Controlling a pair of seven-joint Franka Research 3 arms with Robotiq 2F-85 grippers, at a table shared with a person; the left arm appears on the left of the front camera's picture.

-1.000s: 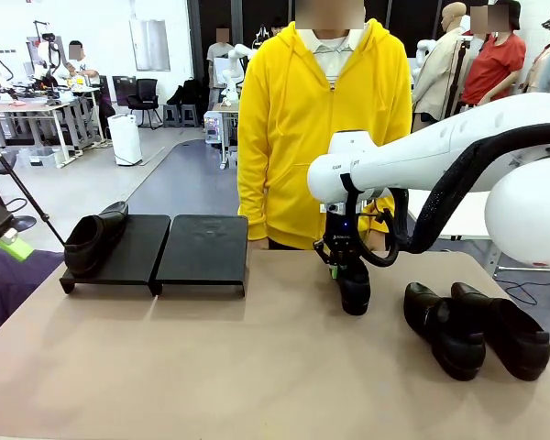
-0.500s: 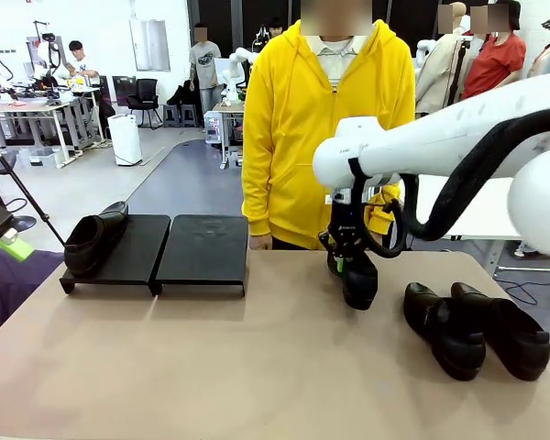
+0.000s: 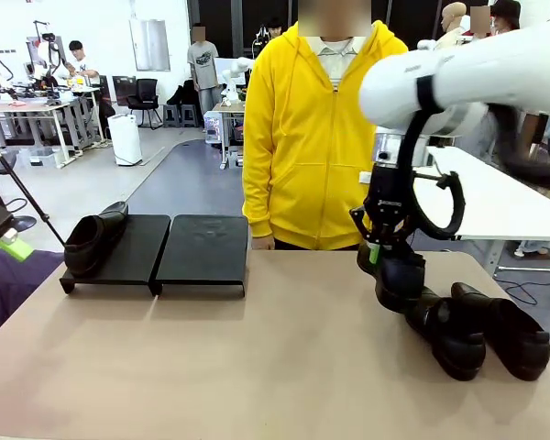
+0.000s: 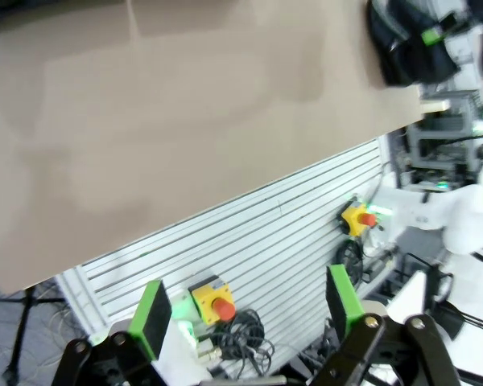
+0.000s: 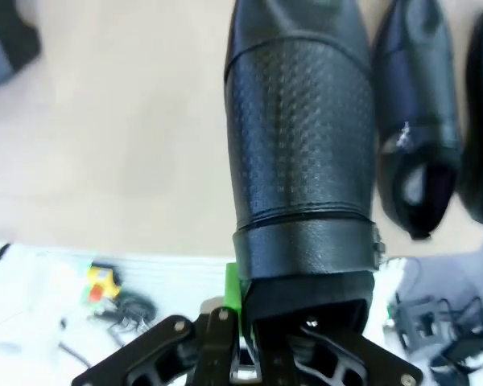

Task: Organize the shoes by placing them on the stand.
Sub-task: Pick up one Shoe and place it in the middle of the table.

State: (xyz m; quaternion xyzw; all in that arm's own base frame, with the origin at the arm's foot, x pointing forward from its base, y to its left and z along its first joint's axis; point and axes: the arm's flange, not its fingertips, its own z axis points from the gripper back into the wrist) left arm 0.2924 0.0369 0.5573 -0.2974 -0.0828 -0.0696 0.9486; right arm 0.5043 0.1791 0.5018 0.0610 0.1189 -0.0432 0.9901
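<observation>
Because the stand point(image 3: 202, 246) sits at the far left of the counter point(image 3: 257, 367) with a first loafer point(image 3: 92, 240) on its left panel, the right jaws are clamped on the heel rim of a second loafer point(image 3: 399, 278). It hangs toe-down, apparently clear of the counter, just beside the third loafer point(image 3: 445, 332) and fourth loafer point(image 3: 506, 335), ready for carrying across. The left jaws stand wide and empty off the counter's edge, presumably keeping that path free.

At ten o'clock on the table point(image 3: 257, 367): the stand point(image 3: 202, 249), one shoe point(image 3: 93, 240) on its left panel. At four o'clock: a pair of shoes point(image 3: 449, 335) side by side. Just left of that pair, toward two o'clock: a third shoe point(image 3: 399, 280), clamped in the right gripper point(image 3: 378, 255). At twelve, behind the far edge: a person point(image 3: 323, 137).
</observation>
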